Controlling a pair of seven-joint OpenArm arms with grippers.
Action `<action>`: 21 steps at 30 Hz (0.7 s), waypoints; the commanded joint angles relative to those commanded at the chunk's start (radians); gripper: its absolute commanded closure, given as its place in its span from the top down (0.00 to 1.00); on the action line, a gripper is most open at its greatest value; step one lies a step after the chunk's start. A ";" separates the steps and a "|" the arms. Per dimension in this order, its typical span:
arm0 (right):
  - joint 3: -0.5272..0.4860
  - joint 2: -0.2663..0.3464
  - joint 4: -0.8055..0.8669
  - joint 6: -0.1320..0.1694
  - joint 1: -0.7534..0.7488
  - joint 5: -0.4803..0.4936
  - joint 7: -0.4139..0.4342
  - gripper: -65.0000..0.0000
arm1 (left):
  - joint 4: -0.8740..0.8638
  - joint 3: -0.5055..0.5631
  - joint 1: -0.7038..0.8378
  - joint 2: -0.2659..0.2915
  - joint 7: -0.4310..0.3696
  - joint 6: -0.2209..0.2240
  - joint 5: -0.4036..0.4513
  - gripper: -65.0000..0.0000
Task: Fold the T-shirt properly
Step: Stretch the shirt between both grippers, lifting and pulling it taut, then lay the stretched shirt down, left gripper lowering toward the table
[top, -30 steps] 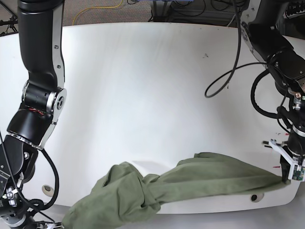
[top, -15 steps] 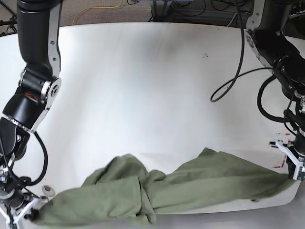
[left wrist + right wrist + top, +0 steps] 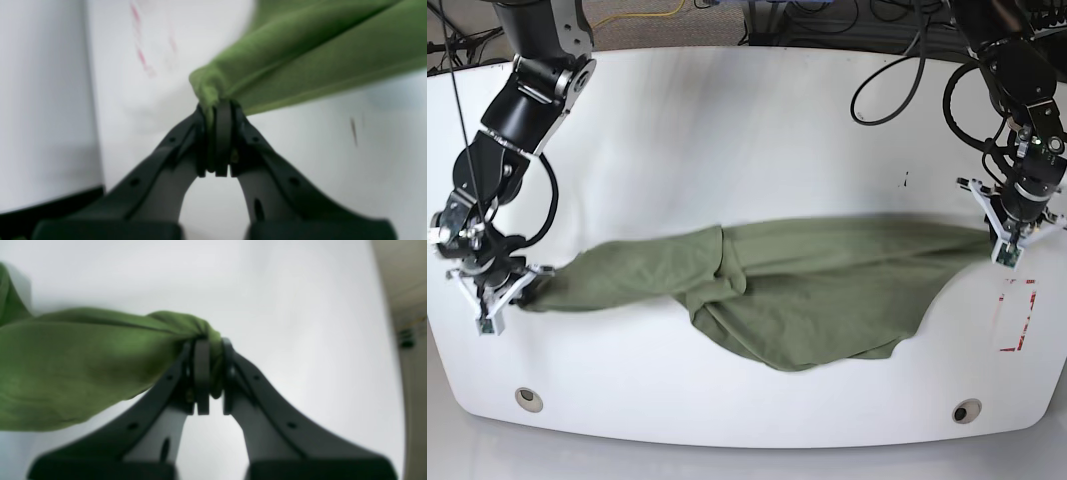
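The shirt [image 3: 797,295] stretches across the lower middle of the white surface [image 3: 747,130], sagging into loose folds at center. At the frame's right edge, the left tool [image 3: 1005,245] is clamped on a bunched corner of cloth. At the left edge, the right tool [image 3: 522,285] pinches the opposite end. Red marks [image 3: 1017,315] sit at lower right.

I'm seeing even, bright light washing the bench [image 3: 757,130] pale; both wrist views are blurring softly, while the base view is staying sharp with faint shadows.
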 joint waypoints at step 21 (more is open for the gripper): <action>0.052 -0.075 0.091 0.006 -0.295 -0.002 0.003 0.00 | -0.002 -0.143 0.321 -0.023 -0.106 0.000 0.005 0.00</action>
